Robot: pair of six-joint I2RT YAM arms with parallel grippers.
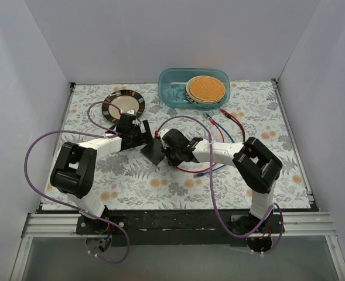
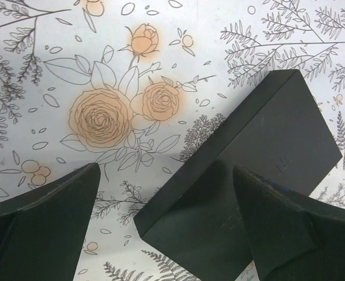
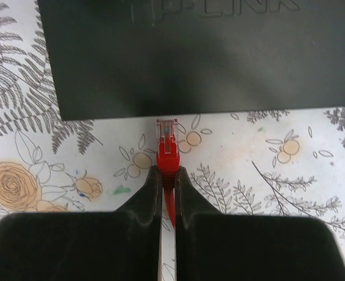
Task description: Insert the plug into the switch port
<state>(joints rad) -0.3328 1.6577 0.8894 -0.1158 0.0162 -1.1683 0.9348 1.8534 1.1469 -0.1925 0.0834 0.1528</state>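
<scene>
On the flower-printed counter [image 1: 160, 187], at the far left, we see a round plate with a dark striped rim and a cream centre [image 1: 125, 105]. Just in front of it, the left pincer [image 2: 165, 172] has its jaws spread wide and holds nothing. One finger is over the printed cloth and the other over a corner of the flat dark grey rectangular box [image 2: 260, 152]. We cannot tell whether that finger touches the box.

The box lies near the middle of the counter, between the two pincers. On its right, the right pincer [image 3: 167, 170] is clamped tight on the red cable plug [image 3: 167, 137], whose clear tip points at the box's near edge. The tip is right at that edge, but we cannot tell whether it touches. The switch port itself is hidden from us.

Further right and back, a blue-green translucent tub [image 1: 172, 93] holds a round orange disc [image 1: 206, 88]. Loose red and blue cables [image 1: 228, 120] lie in front of it.
</scene>
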